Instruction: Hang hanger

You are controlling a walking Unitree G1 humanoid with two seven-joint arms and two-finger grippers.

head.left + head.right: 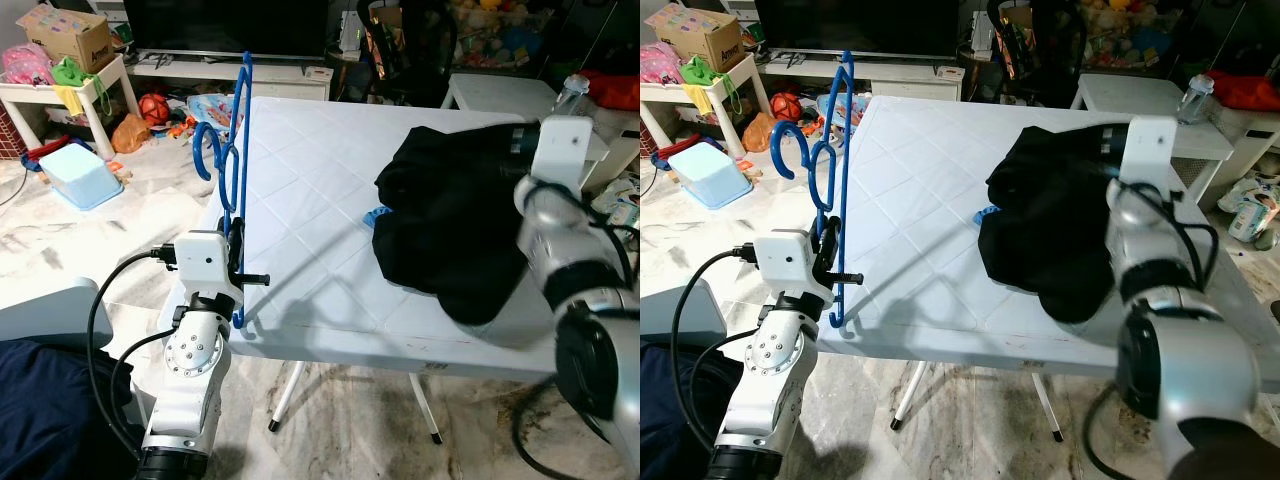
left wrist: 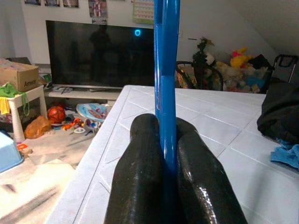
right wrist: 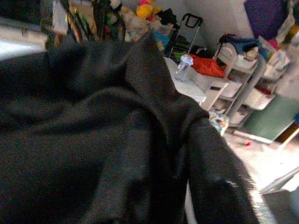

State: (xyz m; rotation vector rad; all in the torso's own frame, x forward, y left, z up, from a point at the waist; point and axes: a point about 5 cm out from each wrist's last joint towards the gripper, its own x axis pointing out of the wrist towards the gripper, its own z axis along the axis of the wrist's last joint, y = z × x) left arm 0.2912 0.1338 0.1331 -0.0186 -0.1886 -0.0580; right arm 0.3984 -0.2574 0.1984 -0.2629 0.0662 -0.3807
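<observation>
The white quilted-pattern worktop (image 1: pixel 300 190) serves as the landmark. At its near left corner the left gripper (image 2: pixel 164 154) holds the blue plastic hanger (image 1: pixel 235 180) upright — its two glossy black fingers (image 2: pixel 140 177) are clenched on the hanger's slim shoulder arm, with the curved hooks rising above the worktop's left edge. On the worktop's right half lies a crumpled black garment (image 1: pixel 455 220), soft and matte, with a small piece of blue cloth (image 1: pixel 378 213) showing at its left edge. The right gripper reaches into the garment from the worktop's right side — the fabric hides its fingers, so their state cannot be told.
</observation>
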